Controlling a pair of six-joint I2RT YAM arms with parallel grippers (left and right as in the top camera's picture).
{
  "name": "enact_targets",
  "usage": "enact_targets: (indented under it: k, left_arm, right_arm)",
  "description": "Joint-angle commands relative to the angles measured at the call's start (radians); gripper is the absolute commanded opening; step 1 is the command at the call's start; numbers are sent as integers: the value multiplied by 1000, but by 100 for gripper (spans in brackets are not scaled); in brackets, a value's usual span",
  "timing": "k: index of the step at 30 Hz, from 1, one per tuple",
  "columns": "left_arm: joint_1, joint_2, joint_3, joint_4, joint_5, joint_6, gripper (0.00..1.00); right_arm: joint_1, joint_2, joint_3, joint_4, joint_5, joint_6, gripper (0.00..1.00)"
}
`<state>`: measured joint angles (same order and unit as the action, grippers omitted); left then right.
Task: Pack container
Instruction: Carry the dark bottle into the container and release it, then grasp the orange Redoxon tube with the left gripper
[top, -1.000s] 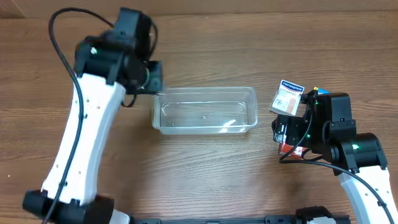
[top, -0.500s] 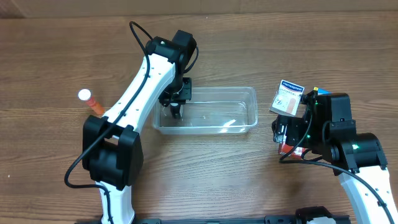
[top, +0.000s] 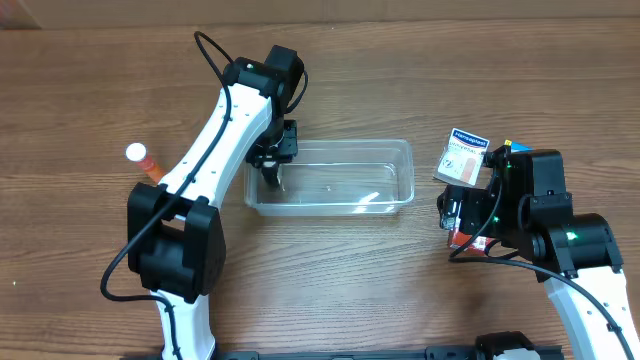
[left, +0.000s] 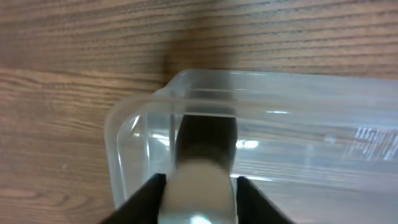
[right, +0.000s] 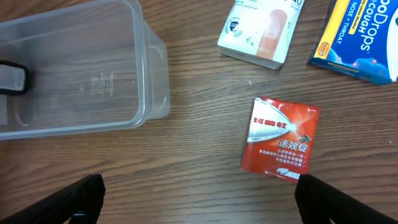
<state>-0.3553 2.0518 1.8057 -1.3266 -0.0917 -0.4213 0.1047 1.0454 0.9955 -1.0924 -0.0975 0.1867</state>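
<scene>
The clear plastic container lies in the middle of the table, with a small bottle inside its left end. My left gripper is at its left end, fingers down inside the rim. In the left wrist view the gripper is partly open around the small tan and dark bottle in the container's left corner. My right gripper is open and empty above bare wood, right of the container. A red packet lies by its right finger.
A white plaster box and a blue and yellow cough-drops box lie beyond the red packet. An orange bottle with a white cap lies at the far left of the table.
My left arm swung in from behind the container's left corner to its left end, then shifted slightly left. The orange bottle came into view. The right arm has not moved.
</scene>
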Motion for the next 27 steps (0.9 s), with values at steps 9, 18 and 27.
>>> enact_targets:
  k: [9,18,27]
  left_arm:
    - [0,-144,87,-85,-44,-2,56]
    - [454,-496,76,-103,-129,37,90]
    - [598,-108,65,-100,-11,139,94]
  right_arm:
    - [-4,-5,29,3,2,8,100]
    - [-4,-5,29,2,2,8,100]
    - [-4,-5,27,-1,2,8,100]
